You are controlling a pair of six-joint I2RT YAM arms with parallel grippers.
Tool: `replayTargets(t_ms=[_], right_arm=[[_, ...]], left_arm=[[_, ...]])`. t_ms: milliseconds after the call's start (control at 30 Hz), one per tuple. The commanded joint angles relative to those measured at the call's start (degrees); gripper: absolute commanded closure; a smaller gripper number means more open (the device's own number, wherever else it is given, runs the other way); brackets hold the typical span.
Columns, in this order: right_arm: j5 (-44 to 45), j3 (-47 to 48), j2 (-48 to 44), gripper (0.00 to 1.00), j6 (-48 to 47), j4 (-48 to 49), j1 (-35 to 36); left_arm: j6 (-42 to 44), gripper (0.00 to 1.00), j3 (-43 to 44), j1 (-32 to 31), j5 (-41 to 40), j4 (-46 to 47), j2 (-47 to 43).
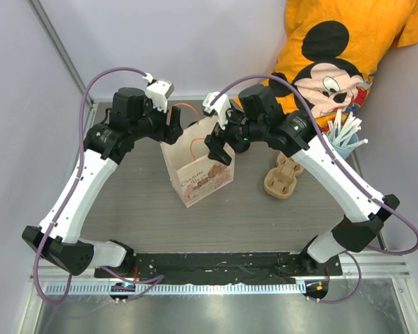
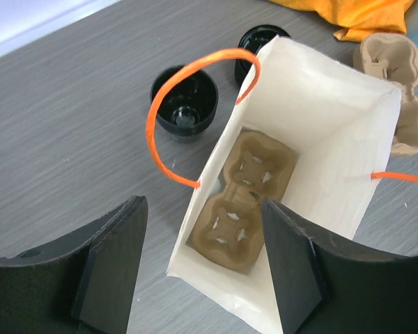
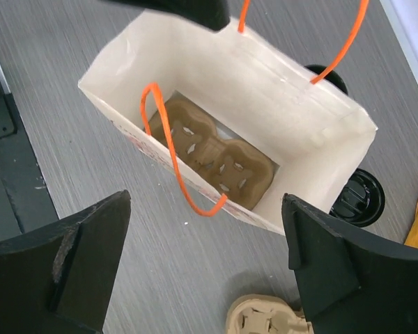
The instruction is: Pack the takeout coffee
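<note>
Item: small round black disposable cup (image 2: 184, 104), open and upright on the grey table (image 2: 70, 139), just beside the far wall of the white paper bag with orange cord handles (image 2: 320, 118); not yet packed.
Bag contents: beige pulp cup carrier (image 2: 244, 202), flat on the bottom.
My left gripper (image 2: 202, 278): jaws wide, empty, over the bag's mouth.
My right gripper (image 3: 209, 264): wide, empty.
Handling, as I judge it: grip the cup squarely, clear the handles, lower it straight into a carrier well.
</note>
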Motion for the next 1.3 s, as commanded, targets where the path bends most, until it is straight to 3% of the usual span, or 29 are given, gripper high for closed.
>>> replayTargets(t_ms=[0, 200, 633, 733, 867, 967, 1133, 1267], right_arm=[[0.11, -4.9, -3.63, 0.1, -3.8, 8.2, -0.42], [-2.71, -8.94, -4.25, 0.23, -4.16, 11.19, -1.38], [-5.52, -8.42, -3.1, 0.49, -3.72, 11.8, -1.82], [-5.61, -7.89, -2.67, 0.58, -3.54, 11.8, -1.82], [-5.96, -6.93, -2.05, 0.79, -3.37, 11.8, -1.82], [-6.31, -5.96, -1.17, 0.86, -3.37, 11.8, -1.91], [-6.4, -2.1, 0.85, 0.91, -3.28, 11.72, -1.82], [-7.54, 1.32, 3.48, 0.93, -3.19, 11.54, -1.82]], left_arm=[[2.65, 0.31, 2.64, 0.12, 1.57, 4.45, 0.61], [4.66, 0.36, 2.38, 0.12, 1.22, 6.65, 2.1], [8.36, 0.48, 2.38, 0.3, -0.71, 10.43, 4.92], [8.71, 0.56, 2.03, 0.56, -0.72, 10.79, 5.09], [8.45, 0.8, 2.2, 0.74, -0.28, 11.31, 5.27], [8.28, 0.92, 2.82, 0.74, -0.45, 11.05, 5.27], [7.4, 0.99, 4.49, 1.44, -2.65, 9.91, 4.48], [7.05, 1.0, 5.19, 2.23, -5.37, 8.59, 2.99]])
